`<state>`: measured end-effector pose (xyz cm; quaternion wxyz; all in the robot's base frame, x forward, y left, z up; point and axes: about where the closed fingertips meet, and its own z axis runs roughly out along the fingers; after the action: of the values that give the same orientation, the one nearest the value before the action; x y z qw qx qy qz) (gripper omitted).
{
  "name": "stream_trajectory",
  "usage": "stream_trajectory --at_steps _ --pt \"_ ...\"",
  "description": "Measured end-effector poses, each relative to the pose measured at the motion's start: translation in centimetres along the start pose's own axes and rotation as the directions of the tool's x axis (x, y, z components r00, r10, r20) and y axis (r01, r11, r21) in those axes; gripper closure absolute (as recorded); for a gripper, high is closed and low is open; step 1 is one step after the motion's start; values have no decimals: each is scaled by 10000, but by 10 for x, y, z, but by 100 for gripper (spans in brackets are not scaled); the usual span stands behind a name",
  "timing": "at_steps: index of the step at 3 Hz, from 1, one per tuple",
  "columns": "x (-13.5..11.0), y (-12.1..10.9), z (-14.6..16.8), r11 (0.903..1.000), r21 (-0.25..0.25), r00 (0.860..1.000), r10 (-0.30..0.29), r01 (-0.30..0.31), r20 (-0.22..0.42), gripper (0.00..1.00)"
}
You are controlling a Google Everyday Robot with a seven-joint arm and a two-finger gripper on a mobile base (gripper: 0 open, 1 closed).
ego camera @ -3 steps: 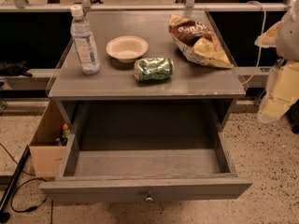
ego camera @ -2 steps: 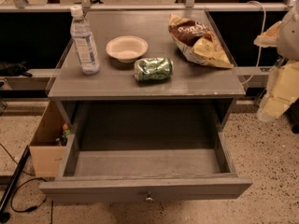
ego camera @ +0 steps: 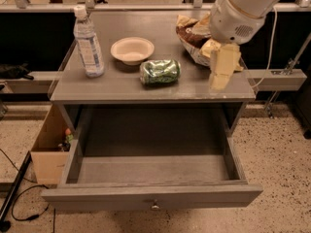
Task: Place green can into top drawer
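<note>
Desk scene, with positions given relative to the green can. The top drawer (ego camera: 150,198) stands pulled fully out below and in front of the can, its grey floor in plain view and a small round knob (ego camera: 155,206) centred on its front panel. A pale shallow bowl (ego camera: 132,49) sits just behind and left of the can, showing only its own inner surface. A cardboard box (ego camera: 48,152) on the floor, far left and below, holds small items too indistinct to name. The green can (ego camera: 160,72) lies on its side on the desk (ego camera: 121,90), near the front edge; its sides are mottled green and white. A clear water bottle (ego camera: 88,45) stands upright well to its left, and a snack bag (ego camera: 193,39) lies behind and right. The gripper (ego camera: 218,83) hangs pointing down to the right of the can, apart from it and holding nothing visible; it is fully open.
</note>
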<state>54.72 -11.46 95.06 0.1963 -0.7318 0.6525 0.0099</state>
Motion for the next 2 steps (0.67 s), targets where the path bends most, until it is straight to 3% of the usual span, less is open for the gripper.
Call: stream_trajectory --at_steps 1,2 --pt "-3 0 0 10000 99 10000 10 -11 54 0" --pt "-8 -12 14 9986 404 9971 298 -327 702 0"
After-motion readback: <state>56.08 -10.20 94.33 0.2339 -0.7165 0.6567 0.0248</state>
